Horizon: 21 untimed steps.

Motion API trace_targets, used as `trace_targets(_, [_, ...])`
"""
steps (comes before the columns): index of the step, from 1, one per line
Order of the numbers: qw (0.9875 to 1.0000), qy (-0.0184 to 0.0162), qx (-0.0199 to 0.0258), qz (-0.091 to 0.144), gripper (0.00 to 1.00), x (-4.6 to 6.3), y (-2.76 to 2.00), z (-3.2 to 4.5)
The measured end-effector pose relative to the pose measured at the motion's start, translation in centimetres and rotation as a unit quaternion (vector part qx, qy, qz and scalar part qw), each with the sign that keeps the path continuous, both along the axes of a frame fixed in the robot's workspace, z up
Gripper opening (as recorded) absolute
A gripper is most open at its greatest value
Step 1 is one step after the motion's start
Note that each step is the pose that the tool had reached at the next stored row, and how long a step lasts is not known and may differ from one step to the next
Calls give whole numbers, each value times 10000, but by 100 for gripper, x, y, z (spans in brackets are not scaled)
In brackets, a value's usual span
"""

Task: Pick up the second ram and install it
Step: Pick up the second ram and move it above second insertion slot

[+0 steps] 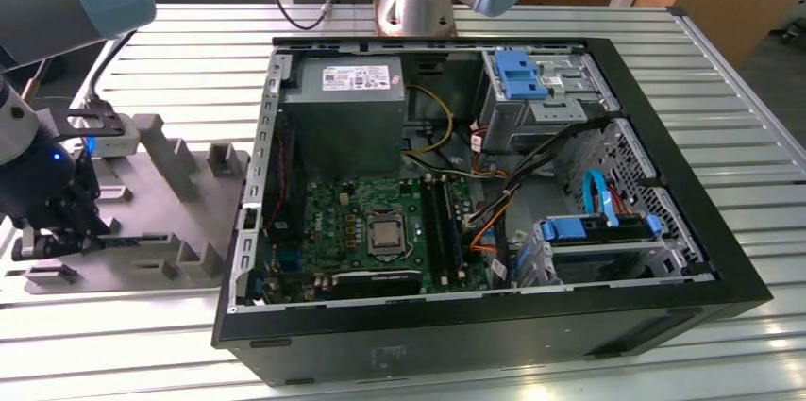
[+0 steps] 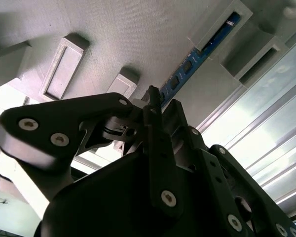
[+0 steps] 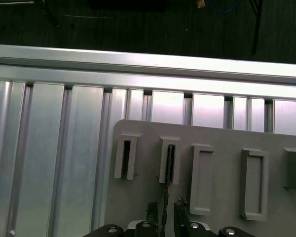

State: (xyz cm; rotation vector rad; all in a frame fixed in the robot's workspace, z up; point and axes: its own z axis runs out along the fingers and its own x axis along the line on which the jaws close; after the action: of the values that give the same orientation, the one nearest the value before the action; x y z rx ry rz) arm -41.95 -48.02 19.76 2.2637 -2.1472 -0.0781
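Gripper (image 3: 165, 213): low over the grey tray (image 1: 189, 222) at the exterior view's left, outside the open computer case (image 1: 705, 269). In the first wrist view a finger (image 3: 151, 211) stands on each side of a thin edge-on board, with a visible gap between fingers and board; it is not gripped yet.
Second ram (image 2: 187, 66): standing on edge in the tray, one end seated in a slotted post (image 3: 169, 160). In the second wrist view it reads as a blue-green strip with a row of dark chips, running from the post down to the fingertips (image 2: 153, 106).
Tray: flat on the ribbed aluminium table (image 1: 529, 363); several upright posts, the neighbouring ones in the first wrist view holding nothing.
Motherboard (image 1: 365, 222): inside the case, long black memory slots (image 1: 444, 226) beside the processor socket; well apart from the gripper. Whether a stick already sits there I cannot tell.
Step in hand (judgement): the pick, with the stick not yet out of its post.
Doing it well (judgement): centre the fingers on the board's length so it does not tip. Grip the bare edges, not the chips. Draw it out in line with the post slot, with no twist, so the end does not bind.
Risk (judgement): an off-centre hold would let the stick swing once it is free.
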Motion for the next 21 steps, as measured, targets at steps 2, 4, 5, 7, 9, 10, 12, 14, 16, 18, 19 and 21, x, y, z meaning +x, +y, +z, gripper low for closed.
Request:
trace_targets(2, [10000, 0, 0, 0, 27, 0, 0, 0])
trace_targets(4, [10000, -1, 9, 0, 27, -1, -4, -2])
trace_targets(5, [10000, -1, 16, 0, 27, 0, -8, -2])
trace_targets(7, [10000, -1, 23, 0, 27, 0, -16, -1])
trace_targets(9, [10000, 0, 26, -1, 27, 0, -20, 0])
trace_targets(10, [10000, 0, 31, 0, 27, 0, -24, 0])
trace_targets(12, [10000, 0, 37, 0, 27, 0, -27, 0])
trace_targets(14, [10000, 0, 38, -1, 27, 0, -27, -1])
trace_targets(16, [10000, 0, 39, 0, 27, 0, -27, -1])
trace_targets(18, [10000, -1, 40, 0, 27, 0, -27, -1])
trace_targets(19, [10000, 0, 41, 0, 26, 0, -27, -1])
trace_targets(21, [10000, 0, 41, 0, 26, 0, -28, -1])
